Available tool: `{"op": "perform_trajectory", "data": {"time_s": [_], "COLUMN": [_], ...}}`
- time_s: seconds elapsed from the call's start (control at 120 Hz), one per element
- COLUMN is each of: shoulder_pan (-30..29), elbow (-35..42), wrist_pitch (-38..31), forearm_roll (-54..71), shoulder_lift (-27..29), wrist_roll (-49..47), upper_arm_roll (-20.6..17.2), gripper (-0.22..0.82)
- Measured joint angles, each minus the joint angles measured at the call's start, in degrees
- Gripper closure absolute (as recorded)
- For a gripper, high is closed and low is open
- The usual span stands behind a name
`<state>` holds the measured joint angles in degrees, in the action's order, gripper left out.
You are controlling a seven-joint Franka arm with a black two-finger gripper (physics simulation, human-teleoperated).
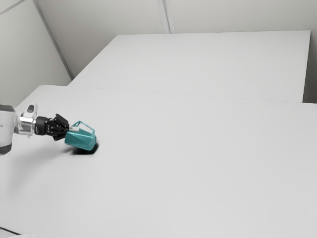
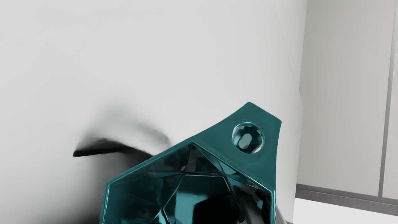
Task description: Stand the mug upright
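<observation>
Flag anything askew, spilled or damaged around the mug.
The teal mug is askew: tipped well off upright, its open mouth turned toward the gripper and its handle on the upper side. No spill or damage visible.

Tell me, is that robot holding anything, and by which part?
Yes: the gripper is holding the teal mug by the rim at its open end.

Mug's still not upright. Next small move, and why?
I'd try a slow, slight turn of the gripper to raise the mouth of the mug over its base. The mug leans well over, mouth toward the gripper, base toward the exterior view's right. Go gently: it's gripped by the rim.
</observation>
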<state>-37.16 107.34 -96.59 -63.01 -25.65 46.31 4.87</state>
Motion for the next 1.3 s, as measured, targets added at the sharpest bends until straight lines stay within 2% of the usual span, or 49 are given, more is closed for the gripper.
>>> {"op": "perform_trajectory", "data": {"time_s": [0.167,0.283,0.408,0.542,0.683,0.892,1.033,1.058,1.208,1.3], "shoulder_pan": [0.6,0.93,2.54,4.28,5.25,5.1,4.73,4.69,4.64,4.7], "elbow": [-6.72,-15.69,-20.52,-21.18,-20.28,-15.18,-13.72,-13.65,-13.59,-13.99], "wrist_pitch": [-0.46,-1.14,-2.44,-5.77,-11.29,-20.92,-25.04,-25.51,-27.37,-27.95], "forearm_roll": [3.58,16.28,34.06,50.89,61.15,66.49,67.38,67.45,67.59,67.61], "shoulder_lift": [0.87,0.95,0.83,0.67,-0.3,-0.82,-1.35,-1.43,-1.45,-1.18], "wrist_roll": [-0.69,-2.22,-4.29,-7.66,-12.01,-17.71,-20.65,-21.09,-23.27,-24.34], "upper_arm_roll": [-2.67,-6.67,-10.06,-12.26,-12.57,-12.52,-12.45,-12.44,-12.42,-12.42], "gripper": [0.79,0.79,0.79,0.79,0.79,0.79,0.79,0.77,0.43,0.28]}}
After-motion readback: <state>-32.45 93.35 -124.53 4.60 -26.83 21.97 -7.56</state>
